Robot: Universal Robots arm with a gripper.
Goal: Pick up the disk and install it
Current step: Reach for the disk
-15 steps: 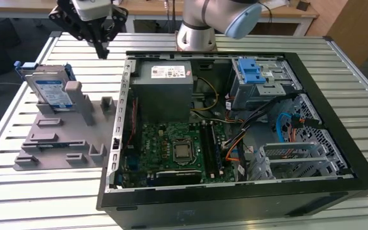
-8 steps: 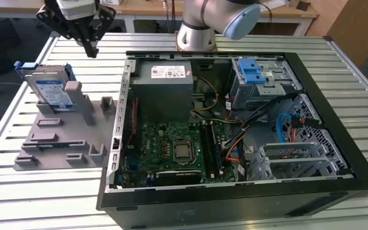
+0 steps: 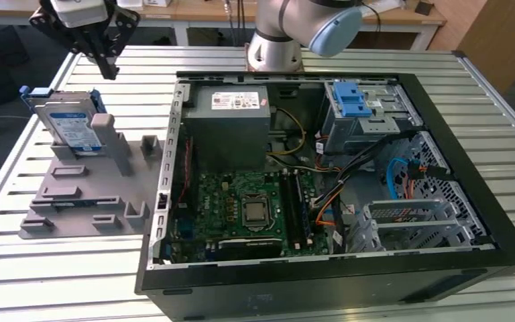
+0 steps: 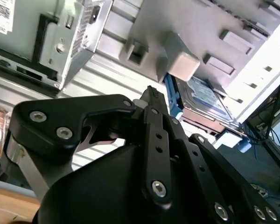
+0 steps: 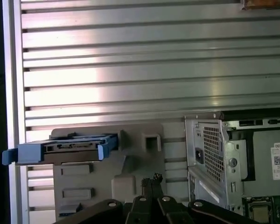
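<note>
A slatted metal table [image 3: 61, 282] carries an open computer case [image 3: 329, 288], lying on its side with the motherboard [image 3: 239, 208] exposed. A grey power supply [image 3: 231, 124] with a white sticker sits at the case's far end, and a drive cage with a blue latch [image 3: 353, 100] lies further toward the exterior view's right. On the exterior view's left of the case lies a grey holder [image 3: 88, 194] with several slots and posts. The disk [image 3: 70, 127] stands on edge in the holder's far end, its label side facing out and its blue carrier around it. It also shows in both wrist views [image 4: 207, 98] [image 5: 70, 148]. The gripper [image 3: 110, 67] hangs above the disk, a little beyond it and apart from it. As far as both wrist views [image 4: 151, 95] [image 5: 151, 181] show, its jaws seem pressed together with nothing between them.
</note>
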